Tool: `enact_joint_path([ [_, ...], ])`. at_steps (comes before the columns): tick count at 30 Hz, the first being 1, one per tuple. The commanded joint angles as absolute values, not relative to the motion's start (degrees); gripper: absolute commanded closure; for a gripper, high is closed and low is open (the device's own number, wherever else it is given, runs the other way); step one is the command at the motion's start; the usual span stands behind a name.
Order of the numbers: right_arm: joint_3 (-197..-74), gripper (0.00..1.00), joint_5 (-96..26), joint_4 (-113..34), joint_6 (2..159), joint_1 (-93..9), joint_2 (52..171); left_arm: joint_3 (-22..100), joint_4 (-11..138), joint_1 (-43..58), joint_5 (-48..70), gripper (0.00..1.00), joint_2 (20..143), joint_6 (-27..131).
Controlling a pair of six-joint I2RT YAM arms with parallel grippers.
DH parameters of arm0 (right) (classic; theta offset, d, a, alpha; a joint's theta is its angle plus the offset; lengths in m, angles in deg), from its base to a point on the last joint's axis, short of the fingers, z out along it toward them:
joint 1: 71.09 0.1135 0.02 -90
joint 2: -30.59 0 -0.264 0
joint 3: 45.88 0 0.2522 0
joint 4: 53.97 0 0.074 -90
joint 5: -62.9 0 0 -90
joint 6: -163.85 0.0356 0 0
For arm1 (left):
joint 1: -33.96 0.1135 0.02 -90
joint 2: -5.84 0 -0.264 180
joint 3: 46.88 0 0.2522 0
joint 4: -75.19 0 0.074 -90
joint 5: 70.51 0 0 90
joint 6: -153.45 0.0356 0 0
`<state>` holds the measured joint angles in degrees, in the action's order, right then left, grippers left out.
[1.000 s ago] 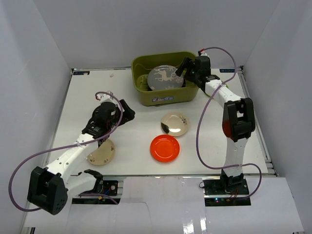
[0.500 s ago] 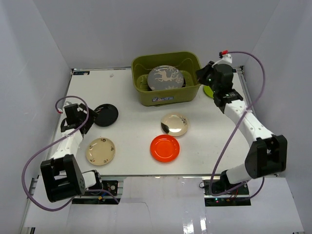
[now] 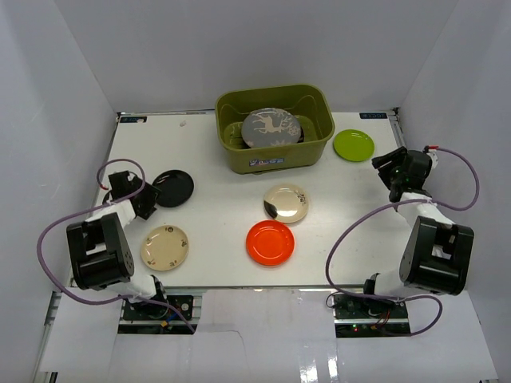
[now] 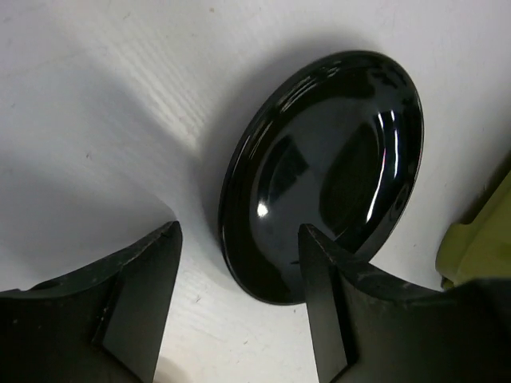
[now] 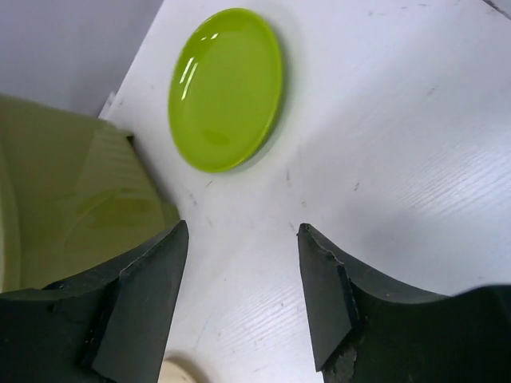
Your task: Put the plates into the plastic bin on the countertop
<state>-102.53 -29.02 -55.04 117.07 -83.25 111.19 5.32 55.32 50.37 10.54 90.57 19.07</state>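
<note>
Olive-green bin stands at the middle of the far edge of the countertop, with the deer plate inside it. The lime plate lies flat just right of the bin, toward the far right corner. The right gripper hovers near the right edge, its fingers spread and holding nothing, aimed at the lime plate but apart from it. The black plate lies near the left edge. The left gripper sits low at its rim, fingers spread, with one finger overlapping the plate's near edge; whether they touch cannot be told. The cream plate and the orange plate lie mid-bench. The beige plate is toward the near left corner.
</note>
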Motion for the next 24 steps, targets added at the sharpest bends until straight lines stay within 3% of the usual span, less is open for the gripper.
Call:
enact_joint_path([
  [1, -103.1, 0.36, -30.8, -62.2, 120.9, -84.7, 115.3, 7.8, 57.0, 50.7, 10.6, 0.30, 93.7, 17.6],
  [4, -105.3, 0.32, -29.4, -62.9, 121.8, -84.8, 121.1, 8.9, 57.7, 50.7, 11.5, 0.40, 96.5, 17.0],
  [7, -107.4, 0.32, -29.5, -65.4, 124.8, -84.9, 127.7, 9.2, 58.8, 50.7, 12.0, 0.72, 97.6, 16.8],
  [8, -109.8, 0.32, -30.1, -65.5, 125.8, -84.9, 129.5, 9.4, 58.8, 50.7, 12.3, 0.93, 97.9, 16.9],
  [9, -111.0, 0.32, -30.5, -65.5, 128.1, -84.9, 133.2, 9.6, 58.9, 50.7, 12.4, 1.00, 98.6, 17.2],
  [16, -119.6, 0.38, -27.8, -63.9, 130.5, -83.7, 143.0, 10.2, 58.6, 50.6, 12.2, 1.00, 94.1, 18.3],
  [21, -124.3, 0.49, -27.7, -62.7, 131.2, -83.1, 148.3, 13.2, 57.8, 47.4, 9.9, 1.00, 82.6, 19.2],
  [24, -126.5, 0.59, -29.3, -62.7, 132.5, -83.0, 151.2, 22.4, 54.1, 41.7, 12.6, 1.00, 80.7, 21.1],
])
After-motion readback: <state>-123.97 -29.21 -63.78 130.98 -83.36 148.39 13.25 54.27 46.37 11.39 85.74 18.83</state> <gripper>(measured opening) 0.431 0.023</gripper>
